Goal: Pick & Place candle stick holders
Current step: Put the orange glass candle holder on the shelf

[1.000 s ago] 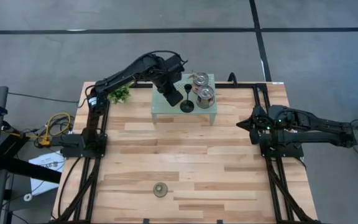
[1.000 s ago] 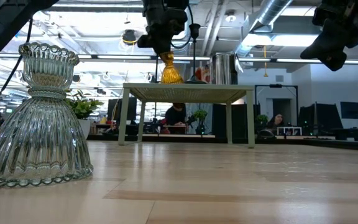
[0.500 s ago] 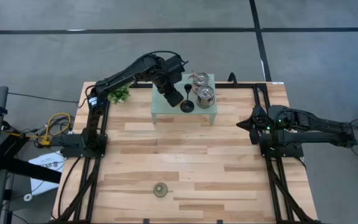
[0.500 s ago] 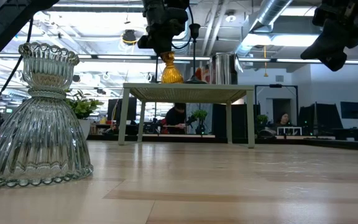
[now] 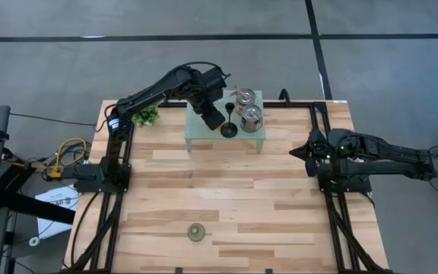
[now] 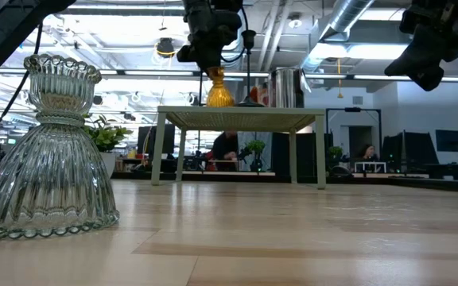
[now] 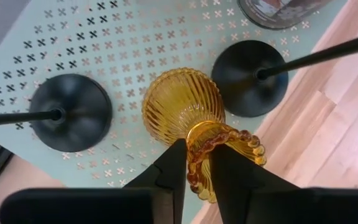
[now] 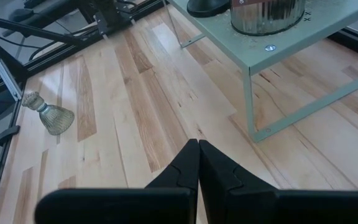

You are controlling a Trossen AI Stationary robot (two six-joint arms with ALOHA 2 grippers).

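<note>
as before, left gripper [image 7: 197,163] around amber holder [image 7: 185,106]

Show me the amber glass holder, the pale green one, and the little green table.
Amber glass holder [image 7: 182,102], left wrist view, ribbed base.
Pale green glass holder [image 6: 48,159], low view, ribbed skirt.
Green table [image 5: 198,131], high view, tins on top.

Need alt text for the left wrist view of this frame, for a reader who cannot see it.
The left gripper has its two dark fingers either side of the beaded rim of an amber glass candle holder standing on a pale green perforated stand. Two black stemmed holders stand on either side of it.
</note>
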